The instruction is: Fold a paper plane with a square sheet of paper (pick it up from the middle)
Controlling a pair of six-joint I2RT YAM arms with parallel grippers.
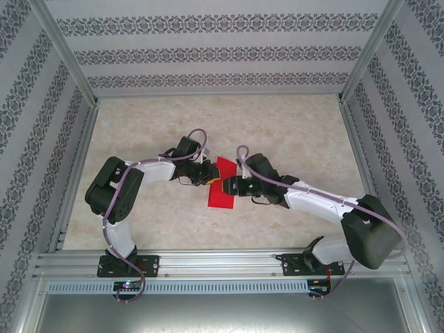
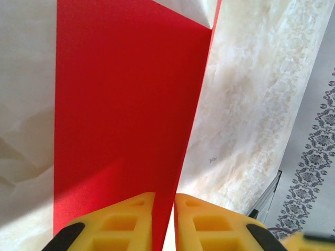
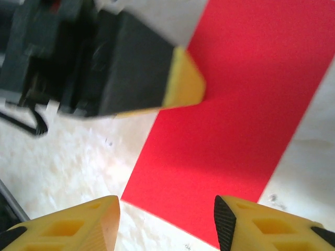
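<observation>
Sheet (image 1: 220,198) edge sits pinched in left gripper (image 2: 163,222); right gripper (image 3: 167,225) hangs open, empty.

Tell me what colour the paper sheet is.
The paper sheet is plain bright red, clearest in the left wrist view.

One red sheet of paper (image 1: 222,187) between the end effectors, two end effectors, left end effector (image 2: 164,201) and right end effector (image 3: 166,206), two yellow fingers (image 3: 78,225) on each, two arms, left arm (image 1: 118,198) and right arm (image 1: 326,201), one counter (image 1: 291,132) beneath them.
</observation>
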